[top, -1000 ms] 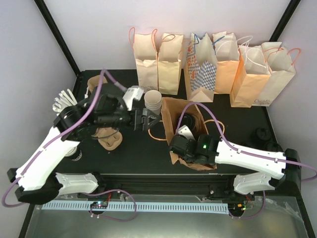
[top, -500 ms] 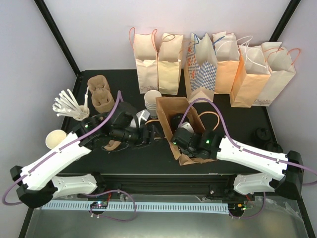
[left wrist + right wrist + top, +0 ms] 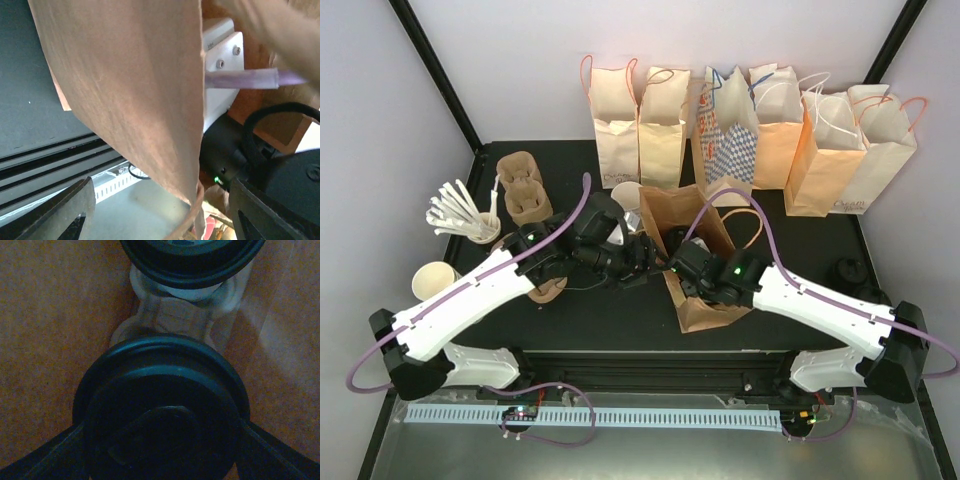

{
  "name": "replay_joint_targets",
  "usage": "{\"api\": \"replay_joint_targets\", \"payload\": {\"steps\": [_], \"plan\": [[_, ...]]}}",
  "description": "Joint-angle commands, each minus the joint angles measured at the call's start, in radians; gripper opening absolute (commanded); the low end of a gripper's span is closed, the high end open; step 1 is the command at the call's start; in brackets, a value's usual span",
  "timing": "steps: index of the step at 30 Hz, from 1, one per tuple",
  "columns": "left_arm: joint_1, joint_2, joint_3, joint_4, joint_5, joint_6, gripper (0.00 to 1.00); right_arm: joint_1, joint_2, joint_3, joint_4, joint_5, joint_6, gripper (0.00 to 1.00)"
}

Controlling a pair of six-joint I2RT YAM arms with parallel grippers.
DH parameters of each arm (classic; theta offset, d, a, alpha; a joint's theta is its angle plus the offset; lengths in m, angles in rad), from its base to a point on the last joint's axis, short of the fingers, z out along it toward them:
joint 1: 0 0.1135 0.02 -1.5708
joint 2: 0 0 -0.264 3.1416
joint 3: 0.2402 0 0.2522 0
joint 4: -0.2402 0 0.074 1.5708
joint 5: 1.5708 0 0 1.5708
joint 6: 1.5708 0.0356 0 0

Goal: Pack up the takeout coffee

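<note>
The takeout coffee (image 3: 162, 415), round and black-lidded, is pinched by right gripper (image 3: 162, 437) inside brown paper bag (image 3: 45, 315); left gripper (image 3: 162, 212) spread.

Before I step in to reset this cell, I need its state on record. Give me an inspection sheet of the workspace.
Surface: black table, no spill seen.
Job's things: coffee, lid up, inside the open bag; second lid beyond it.
Clutter: bag row, cup stack, carriers, white utensils, loose cup, lid stack.
Hands: left hand open, straddling the bag's wall; right hand shut on the coffee.
Cables: purple cables loop over both arms, one across the bag's mouth.
Surroundings: pale walls, black posts; rail, white slotted strip and wiring along the front.
</note>
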Motion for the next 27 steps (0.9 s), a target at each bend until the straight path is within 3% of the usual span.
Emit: {"api": "replay_joint_targets", "payload": {"steps": [1,5,11,14,18,27], "plan": [[-0.009,0.036,0.115,0.001,-0.037,-0.044,0.76,-0.012,0.016,0.043,0.011,-0.019,-0.023,0.4],[-0.001,0.027,0.049,-0.01,-0.049,-0.111,0.7,-0.016,0.015,0.045,0.009,-0.023,-0.023,0.4],[0.012,0.012,-0.003,0.059,-0.118,-0.143,0.4,-0.015,0.011,0.045,-0.01,-0.029,-0.023,0.4],[0.018,0.043,0.02,0.044,-0.126,-0.12,0.3,-0.016,0.015,0.054,-0.034,-0.032,-0.023,0.4],[0.031,0.082,0.082,-0.018,-0.143,-0.073,0.02,-0.017,0.027,0.071,-0.079,-0.035,-0.021,0.41],[0.037,0.061,0.105,-0.068,-0.074,-0.036,0.02,-0.049,0.061,0.099,-0.118,-0.061,-0.019,0.41]]}}
